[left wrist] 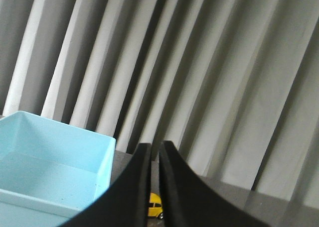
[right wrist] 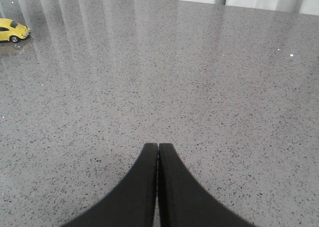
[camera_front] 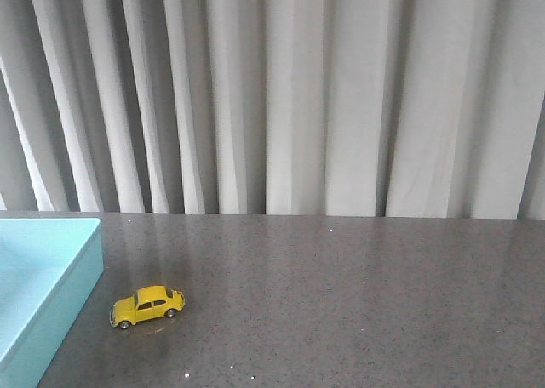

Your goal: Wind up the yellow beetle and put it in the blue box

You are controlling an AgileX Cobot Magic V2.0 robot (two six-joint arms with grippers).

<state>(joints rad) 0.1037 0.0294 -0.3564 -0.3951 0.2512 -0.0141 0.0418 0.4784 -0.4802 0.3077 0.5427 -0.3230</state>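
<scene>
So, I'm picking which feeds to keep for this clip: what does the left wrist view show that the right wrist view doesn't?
Only the left wrist view shows the blue box, seemingly empty, against the pleated grey curtain, with the left hand nearly shut, a thin gap between its fingers. Only the right wrist view shows the wide speckled grey table and the right hand shut. Both show the yellow beetle, though in the left wrist view it only peeks out between the fingers.
</scene>
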